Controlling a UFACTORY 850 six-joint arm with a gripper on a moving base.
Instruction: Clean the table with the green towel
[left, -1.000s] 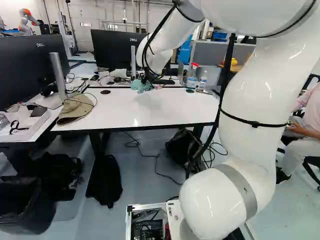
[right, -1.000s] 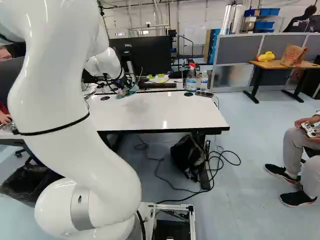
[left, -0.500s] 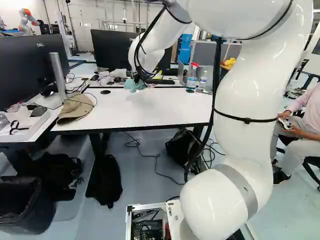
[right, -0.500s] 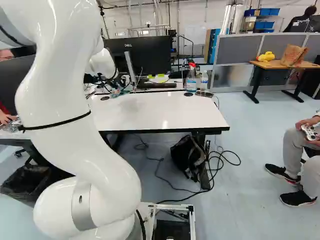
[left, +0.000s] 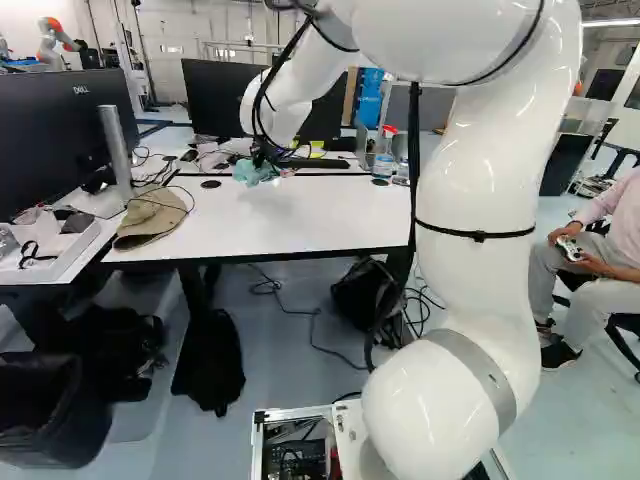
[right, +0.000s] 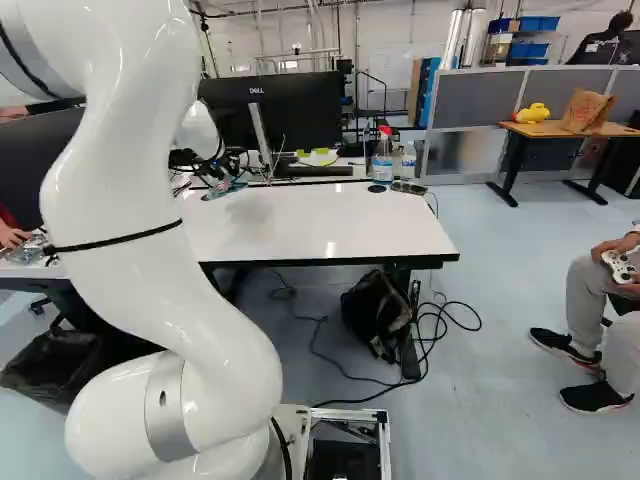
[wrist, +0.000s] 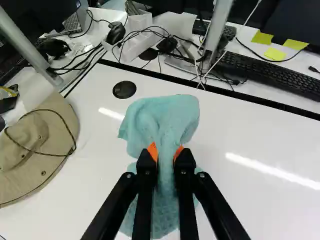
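The fingers (wrist: 146, 167) grip the green towel (wrist: 167, 115), its long axis in line with them, at the far left of the desk (wrist: 240, 200); the hat (wrist: 55, 125) lies left, so wiping should go right.

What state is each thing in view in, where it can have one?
Gripper: shut on the green towel
Green towel: bunched; can't tell whether it touches the table
Spray bottle: upright
Clear bottle: upright
Brimmed hat: on the table, cord looped across it
Black bin: open-topped
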